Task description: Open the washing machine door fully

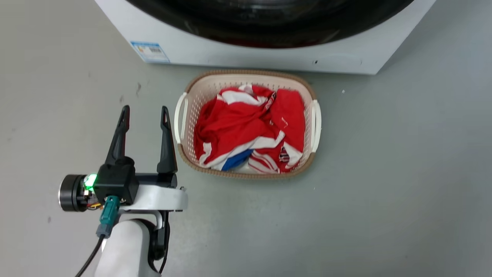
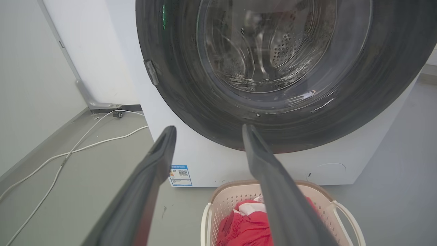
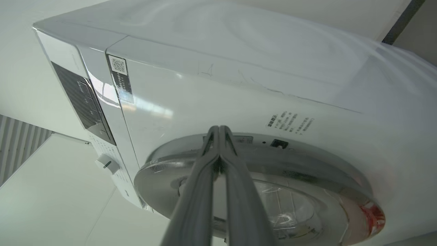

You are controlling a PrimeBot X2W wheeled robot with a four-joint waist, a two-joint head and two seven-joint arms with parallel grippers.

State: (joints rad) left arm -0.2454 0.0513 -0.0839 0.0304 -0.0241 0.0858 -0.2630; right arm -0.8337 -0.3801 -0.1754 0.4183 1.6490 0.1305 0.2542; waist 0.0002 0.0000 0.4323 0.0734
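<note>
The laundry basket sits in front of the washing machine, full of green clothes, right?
Not green: the head view shows the clothes in the laundry basket are mostly red and white. It does sit in front of the washing machine.

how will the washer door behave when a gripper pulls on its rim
The washing machine door likely swings stiffly as one piece: thick black rim, domed glass. The glossy rim looks slippery, so a pinch may slide off. Spanning nearly the whole washing machine, it is probably heavy.

Head view looks down at the foot of the washing machine (image 1: 230, 54) and basket (image 1: 200, 92). The low left wrist view, facing the machine's front, shares both. Right wrist view looks closely up it.
</note>
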